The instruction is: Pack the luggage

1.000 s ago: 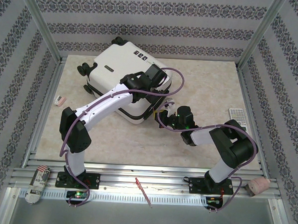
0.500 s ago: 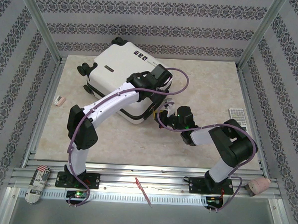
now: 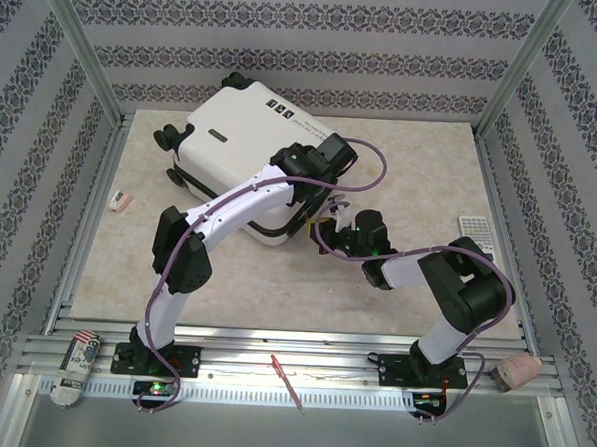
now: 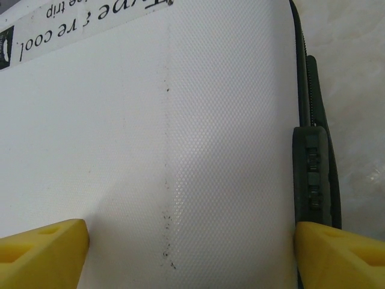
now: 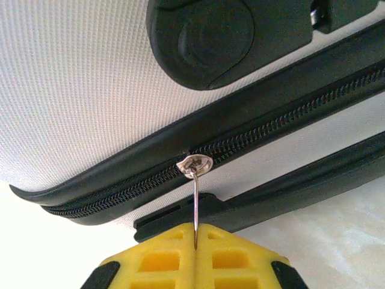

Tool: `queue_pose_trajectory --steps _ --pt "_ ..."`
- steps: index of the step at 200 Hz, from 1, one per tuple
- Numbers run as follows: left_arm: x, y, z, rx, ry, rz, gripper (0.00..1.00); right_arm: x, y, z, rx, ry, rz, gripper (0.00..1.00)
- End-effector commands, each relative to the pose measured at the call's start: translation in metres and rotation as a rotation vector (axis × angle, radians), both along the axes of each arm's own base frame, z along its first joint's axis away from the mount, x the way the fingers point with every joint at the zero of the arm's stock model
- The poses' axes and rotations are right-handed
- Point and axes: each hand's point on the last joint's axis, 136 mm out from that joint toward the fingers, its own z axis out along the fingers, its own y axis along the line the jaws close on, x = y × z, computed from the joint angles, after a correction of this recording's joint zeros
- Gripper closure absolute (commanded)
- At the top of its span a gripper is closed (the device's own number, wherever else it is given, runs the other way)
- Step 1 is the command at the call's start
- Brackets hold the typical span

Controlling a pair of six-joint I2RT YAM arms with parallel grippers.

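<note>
White hard shell marks the luggage [image 3: 245, 141], which lies flat and slightly askew on the far left part of the beige tabletop [image 3: 411, 179]. Its black wheels point to the far and left edges, and one corner reaches towards the middle.

The left claw [image 4: 192, 257] hangs over that corner, spread wide. One of its yellow fingertips [image 4: 41, 256] sits low on the left of the wrist view and the other low on the right. Textured white shell and a strip of upside-down black lettering [image 4: 84, 27] lie between them. The right fingertip stands just beside the black zip band [image 4: 314, 162] at the shell's edge, and I cannot tell whether either tip touches the case.

The right claw [image 5: 195, 238] is at the luggage's near side, pinched tight on the thin metal zipper pull [image 5: 195, 201]. The pull runs straight up from the yellow fingertips to the silver slider [image 5: 194, 164] on the black zipper track. A black moulded foot [image 5: 210, 36] sits on the shell above the track.

A small pale object [image 3: 121, 201] lies by the tabletop's left edge.
</note>
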Motion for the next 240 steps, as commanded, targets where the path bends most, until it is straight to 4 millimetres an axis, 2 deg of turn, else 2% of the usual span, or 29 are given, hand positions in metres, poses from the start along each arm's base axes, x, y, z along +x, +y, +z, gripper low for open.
queue_pose_trajectory --steps 1,27,87,183,240 --pt "0.006 0.033 0.009 0.111 -0.035 0.091 0.16 0.019 -0.006 0.017 0.004 -0.066 -0.057 1.00" --pt "0.006 0.036 0.022 0.095 -0.061 0.098 0.21 0.034 -0.017 0.017 -0.035 -0.076 -0.139 1.00" --pt "-0.004 0.034 0.029 0.017 -0.041 0.087 0.28 0.071 -0.050 0.020 -0.098 -0.115 -0.353 1.00" --pt "-0.028 0.038 0.008 -0.033 0.035 0.046 0.30 0.140 -0.106 0.022 -0.113 -0.129 -0.527 1.00" --pt "-0.046 0.039 -0.008 -0.081 0.089 0.011 0.31 0.174 -0.124 0.030 -0.111 -0.152 -0.551 1.00"
